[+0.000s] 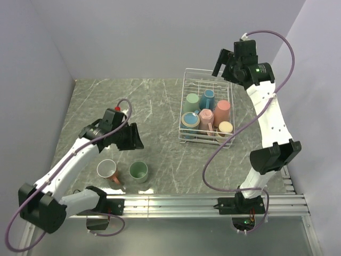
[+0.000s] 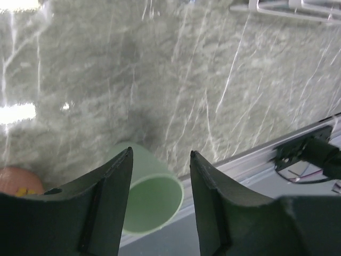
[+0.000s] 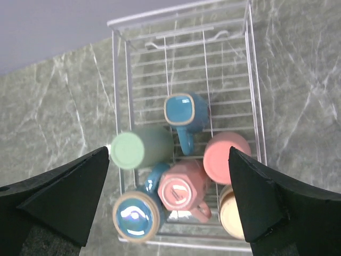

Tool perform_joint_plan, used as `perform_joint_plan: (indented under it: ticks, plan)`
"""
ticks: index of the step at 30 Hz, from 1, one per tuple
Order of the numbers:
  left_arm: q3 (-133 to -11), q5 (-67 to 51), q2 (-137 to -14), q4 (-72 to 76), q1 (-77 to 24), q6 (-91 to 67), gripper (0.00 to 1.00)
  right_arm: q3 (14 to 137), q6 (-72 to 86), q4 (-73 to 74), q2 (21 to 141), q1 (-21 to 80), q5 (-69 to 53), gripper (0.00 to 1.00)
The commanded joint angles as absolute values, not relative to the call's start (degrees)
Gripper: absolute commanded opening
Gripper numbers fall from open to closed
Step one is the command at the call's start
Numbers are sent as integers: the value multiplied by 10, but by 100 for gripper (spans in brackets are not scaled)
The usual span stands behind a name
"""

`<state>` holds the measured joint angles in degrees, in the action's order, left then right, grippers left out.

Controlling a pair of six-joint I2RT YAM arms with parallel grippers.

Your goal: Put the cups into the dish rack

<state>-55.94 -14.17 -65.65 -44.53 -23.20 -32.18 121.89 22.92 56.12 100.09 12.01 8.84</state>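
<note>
Grey-green marbled desk, white wire rectangular dish rack on its far right part, pale green cup and copper-toned cup side by side near the front left edge, well apart from the rack

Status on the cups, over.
Left gripper open, aimed at green cup. Right gripper open above dish rack. Six cups racked, two on table. Nothing in the way.

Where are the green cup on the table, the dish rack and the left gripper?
green cup [image 1: 138, 172]: top view, its mouth
dish rack [image 1: 205, 80]: top view, bare far bars
left gripper [image 2: 161, 154]: left wrist view, between fingertips
</note>
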Motion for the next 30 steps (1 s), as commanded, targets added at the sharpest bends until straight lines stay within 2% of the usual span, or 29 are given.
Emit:
perform_joint_plan:
  ticks: [1,8,18,26,30]
  plan:
    - [-542,-96,-590,-472,-246,-322,52,1168,231,550,979,117,76,100]
    - [-491,-83,-521,-506,-246,-352,51,1086,241,514,945,118,48,100]
    - [-437,-108,-484,-509,-250,-365,50,1056,243,507,940,120,43,100]
    - [-402,-127,-505,-497,-253,-377,47,1013,246,497,917,120,44,100]
    - [-399,-127,-527,-493,-254,-381,41,1009,244,498,914,120,47,100]
